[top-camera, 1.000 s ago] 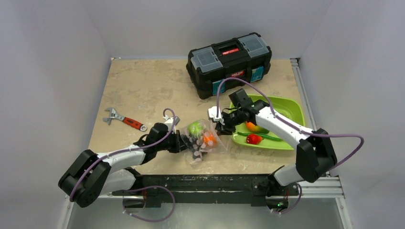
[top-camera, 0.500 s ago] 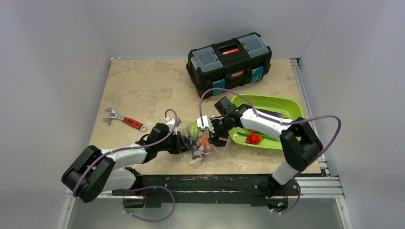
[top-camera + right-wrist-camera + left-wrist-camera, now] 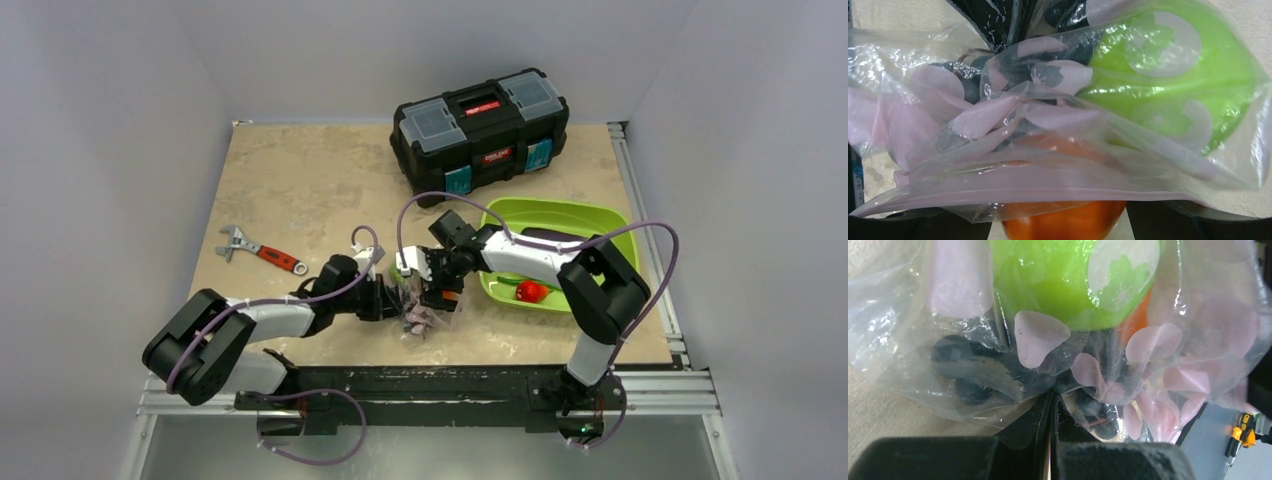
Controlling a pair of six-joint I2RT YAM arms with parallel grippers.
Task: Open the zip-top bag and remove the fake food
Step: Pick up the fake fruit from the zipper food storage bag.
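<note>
The zip-top bag (image 3: 418, 308) lies crumpled near the table's front middle, and my left gripper (image 3: 388, 300) is shut on its closed end. In the left wrist view the shut jaws (image 3: 1052, 407) pinch the plastic, with a green apple (image 3: 1063, 280), dark grapes (image 3: 968, 370) and an orange (image 3: 1137, 322) behind it. My right gripper (image 3: 436, 290) is at the bag's other end. In the right wrist view the pink zip strip (image 3: 1023, 192) crosses the frame. The orange (image 3: 1063, 222) sits between my right gripper's (image 3: 1063, 231) open jaws, with thin gaps either side.
A black toolbox (image 3: 480, 120) stands at the back. A green tray (image 3: 600, 225) at the right holds a red pepper (image 3: 530, 291). A red-handled wrench (image 3: 262, 253) lies at the left.
My right gripper has moved down to the bag's mouth and its jaws have spread wide. The left gripper keeps its hold; the bag is more bunched.
</note>
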